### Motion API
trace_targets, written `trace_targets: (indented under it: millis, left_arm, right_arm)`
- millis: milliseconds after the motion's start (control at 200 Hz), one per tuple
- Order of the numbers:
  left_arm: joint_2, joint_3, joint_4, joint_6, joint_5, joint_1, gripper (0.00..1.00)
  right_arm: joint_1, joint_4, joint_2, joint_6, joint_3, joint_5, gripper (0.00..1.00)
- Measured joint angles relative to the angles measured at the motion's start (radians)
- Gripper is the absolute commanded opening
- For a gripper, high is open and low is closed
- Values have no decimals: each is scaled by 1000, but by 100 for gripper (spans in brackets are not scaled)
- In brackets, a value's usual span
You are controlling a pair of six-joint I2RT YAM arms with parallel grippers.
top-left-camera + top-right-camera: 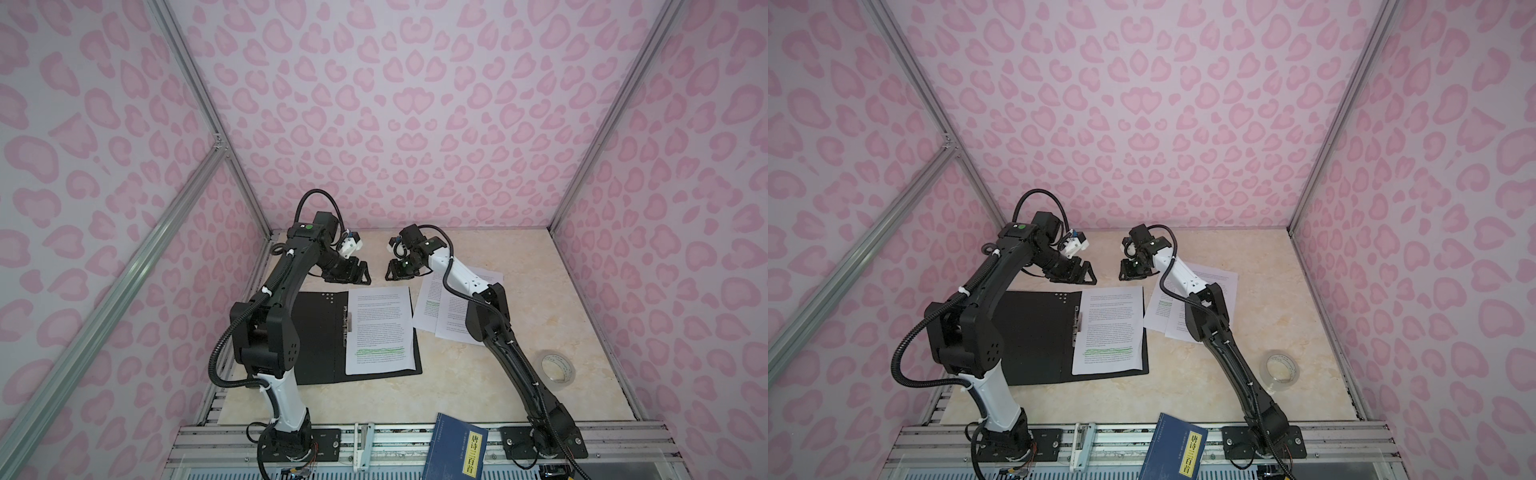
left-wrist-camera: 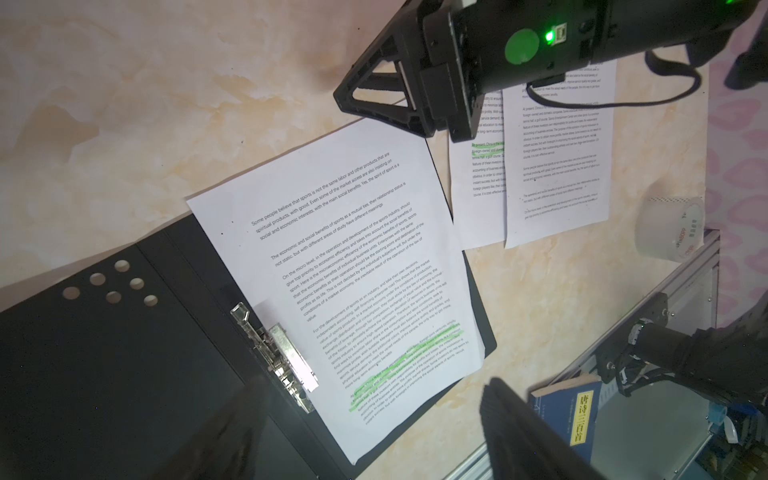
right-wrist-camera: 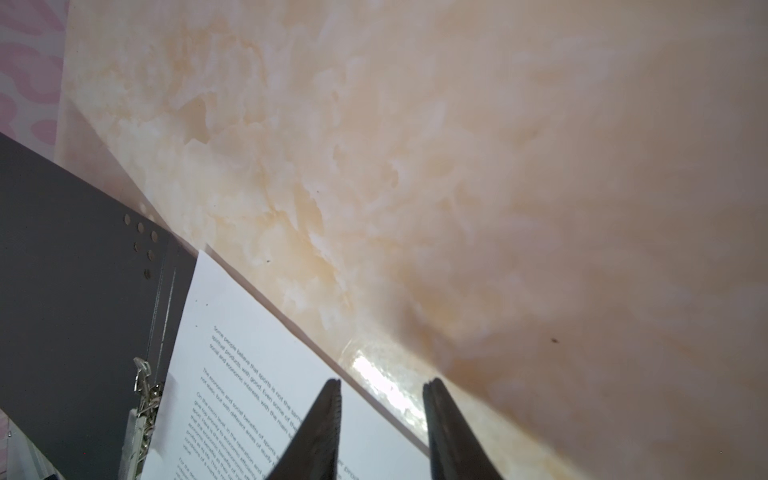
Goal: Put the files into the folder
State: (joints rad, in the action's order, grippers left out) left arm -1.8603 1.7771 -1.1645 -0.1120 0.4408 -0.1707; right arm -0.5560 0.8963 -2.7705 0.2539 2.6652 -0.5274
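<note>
- Seen from above, with the far wall as twelve o'clock, the folder (image 1: 316, 332) lay open and flat at nine o'clock on the marbled table (image 1: 540, 291). Its black inside faced up, so paper could be laid straight in.
- One of the files, a printed sheet (image 1: 380, 328) with a green-marked line, lay on the folder's three o'clock half, its inner edge at the metal clip (image 1: 347, 322). Whether the clip pinned it we could not tell.
- The two other sheets (image 1: 428, 307) lay overlapped on the bare table at two o'clock of the folder, partly hidden beneath the right arm. By our reckoning, one of three was filed.
- The left gripper (image 1: 355, 276) hung just past the folder's twelve o'clock edge, its claw spread wide and empty. We judged that this post left the open pages unobstructed.
- The right gripper (image 3: 382, 382) faced it from nearby, its claw parted to a narrower gap with nothing between, above the far edge of the filed sheet. Its arm stood nearer the loose pair, and we judged it the likelier to fetch them.
- A tape roll (image 1: 558, 370) at four o'clock and a blue book (image 1: 457, 446) at six o'clock, on the front rail, lay well apart from the work. Neither belonged to the job.
</note>
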Motion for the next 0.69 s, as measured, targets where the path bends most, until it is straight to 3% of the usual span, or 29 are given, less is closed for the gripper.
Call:
trace_targets:
  millis: [695]
  left_arm:
    - [1, 0, 0, -4, 7, 15, 84]
  right_arm:
    - [-62, -58, -59, 49, 36, -83, 36]
